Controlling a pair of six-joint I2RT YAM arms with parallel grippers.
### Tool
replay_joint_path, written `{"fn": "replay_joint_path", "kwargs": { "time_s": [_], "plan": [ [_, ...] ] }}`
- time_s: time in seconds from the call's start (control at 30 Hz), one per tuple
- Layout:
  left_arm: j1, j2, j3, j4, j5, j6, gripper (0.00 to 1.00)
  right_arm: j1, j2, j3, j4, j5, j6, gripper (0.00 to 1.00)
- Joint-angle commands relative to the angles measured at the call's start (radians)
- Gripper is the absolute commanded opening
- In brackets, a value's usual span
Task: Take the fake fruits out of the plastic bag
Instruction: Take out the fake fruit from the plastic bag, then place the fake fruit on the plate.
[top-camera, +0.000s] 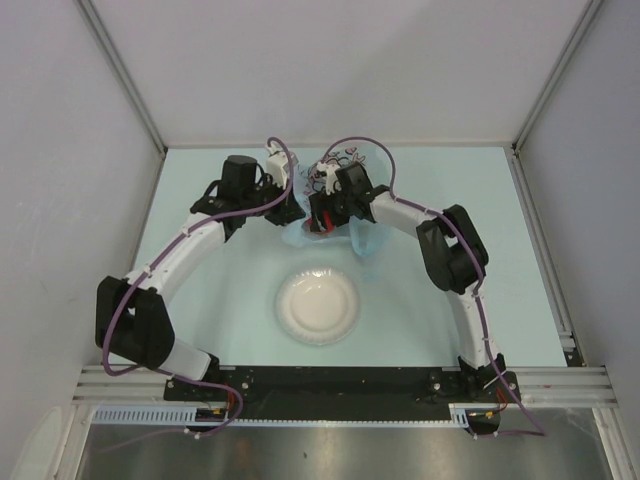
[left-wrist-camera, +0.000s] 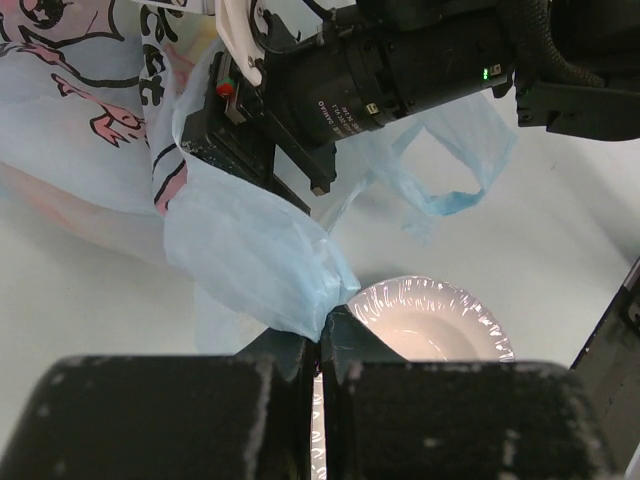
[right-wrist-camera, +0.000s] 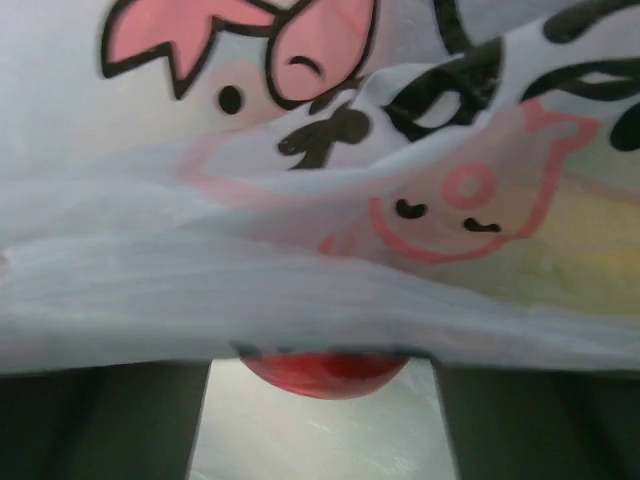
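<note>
The light-blue plastic bag (top-camera: 345, 170) with pink cartoon prints lies at the back middle of the table. My left gripper (top-camera: 288, 215) is shut on a fold of the bag's blue film (left-wrist-camera: 240, 250), its tips (left-wrist-camera: 325, 325) pinching it above the table. My right gripper (top-camera: 320, 220) is at the bag's mouth. In the right wrist view its jaws (right-wrist-camera: 322, 362) stand wide apart, with a red fruit (right-wrist-camera: 325, 372) between them and small gaps on both sides. The bag film (right-wrist-camera: 300, 290) drapes over the fingertips. A yellowish shape (right-wrist-camera: 590, 250) shows through the film. Other fruits are hidden.
A white round plate (top-camera: 290, 292) sits in the middle of the table, nearer than the bag; it also shows in the left wrist view (left-wrist-camera: 430, 310). A loose bag handle (left-wrist-camera: 450, 200) trails to the right. Grey walls enclose the table on three sides.
</note>
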Motion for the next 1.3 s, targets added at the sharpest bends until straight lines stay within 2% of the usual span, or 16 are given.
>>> {"fn": "replay_joint_path", "kwargs": {
  "time_s": [0.0,0.03,0.13,0.27,0.53,0.57,0.73,1.0,1.27],
  "plan": [
    [0.008,0.001,0.014,0.031,0.026,-0.024,0.0,-0.004,-0.015,0.02,0.009,0.086,-0.062,0.68],
    [0.008,0.003,0.011,0.036,0.026,-0.027,0.0,-0.006,-0.024,0.014,0.017,0.083,-0.073,0.58],
    [0.008,0.011,0.012,0.053,0.029,-0.038,0.0,-0.004,-0.081,-0.014,0.035,0.063,-0.126,0.44],
    [0.008,0.018,0.017,0.077,0.02,-0.053,0.0,0.001,-0.181,-0.072,0.029,0.011,-0.225,0.35],
    [0.008,0.058,0.041,0.111,0.031,-0.085,0.0,0.019,-0.544,-0.336,-0.012,-0.117,-0.524,0.34],
    [0.009,0.066,0.046,0.117,0.031,-0.09,0.0,0.03,-0.57,-0.367,-0.013,-0.123,-0.604,0.34],
    [0.009,0.084,0.06,0.131,0.032,-0.111,0.0,0.05,-0.719,-0.571,0.021,-0.138,-0.789,0.34],
    [0.026,0.127,0.106,0.099,0.014,-0.122,0.0,0.086,-0.749,-0.703,0.136,-0.242,-1.174,0.35],
    [0.043,0.17,0.121,0.123,0.087,-0.191,0.0,0.168,-0.747,-0.784,0.161,-0.333,-1.306,0.38]
  ]
}}
